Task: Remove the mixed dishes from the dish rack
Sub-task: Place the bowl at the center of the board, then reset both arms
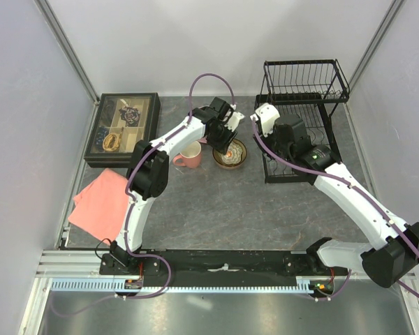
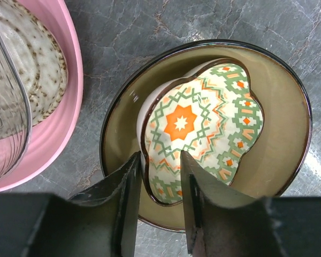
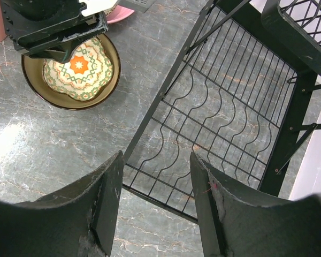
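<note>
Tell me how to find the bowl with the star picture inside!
Find the big black wire rack at the back right of the table. Just left of it, on the table under the left claw, sits the bowl. Its neighbours, a mug and a plate, are pink; the bowl is brown with an orange and green pattern inside.

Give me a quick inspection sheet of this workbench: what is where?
Surface: grey marbled table, no spills seen.
Job's things: dish rack shows no dishes; mug, bowl, and speckled plate on pink plate, all on the table.
Clutter: box of small items, folded pink cloth, both left.
Grippers: left gripper open over bowl's rim; right gripper open, empty, above rack's lower shelf.
Cables: purple cables along both arms.
Surroundings: white walls, metal rail at near edge.
</note>
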`<control>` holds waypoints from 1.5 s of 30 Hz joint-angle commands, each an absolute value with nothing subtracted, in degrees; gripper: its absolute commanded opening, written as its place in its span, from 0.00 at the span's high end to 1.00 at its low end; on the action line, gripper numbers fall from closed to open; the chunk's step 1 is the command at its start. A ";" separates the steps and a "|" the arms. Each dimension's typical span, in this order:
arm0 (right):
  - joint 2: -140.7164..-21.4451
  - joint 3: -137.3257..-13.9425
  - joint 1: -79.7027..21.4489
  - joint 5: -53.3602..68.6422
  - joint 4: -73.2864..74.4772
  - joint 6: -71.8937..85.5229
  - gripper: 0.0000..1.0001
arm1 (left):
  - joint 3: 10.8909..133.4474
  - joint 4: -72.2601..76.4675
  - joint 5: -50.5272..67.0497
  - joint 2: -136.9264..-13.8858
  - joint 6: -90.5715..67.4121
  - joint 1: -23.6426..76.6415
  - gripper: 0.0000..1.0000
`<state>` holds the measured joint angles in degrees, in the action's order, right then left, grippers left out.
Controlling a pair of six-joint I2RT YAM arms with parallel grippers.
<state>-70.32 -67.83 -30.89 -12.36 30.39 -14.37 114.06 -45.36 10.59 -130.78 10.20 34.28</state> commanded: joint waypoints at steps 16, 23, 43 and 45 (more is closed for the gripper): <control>-69.35 -67.59 -30.15 -12.30 28.21 -14.50 0.39 | 113.03 -45.00 7.65 -120.77 12.13 34.72 0.52; -69.35 -67.50 -29.62 -15.29 27.60 -14.33 0.33 | 105.67 -39.92 7.91 -112.95 10.55 34.19 0.48; -68.38 -61.70 -21.46 -16.35 14.25 -10.03 0.18 | 72.70 -11.71 4.75 -78.50 7.56 19.18 0.16; -67.59 -60.83 -18.21 -15.39 11.61 -8.10 0.14 | 68.83 -9.85 4.48 -74.65 8.00 17.94 0.12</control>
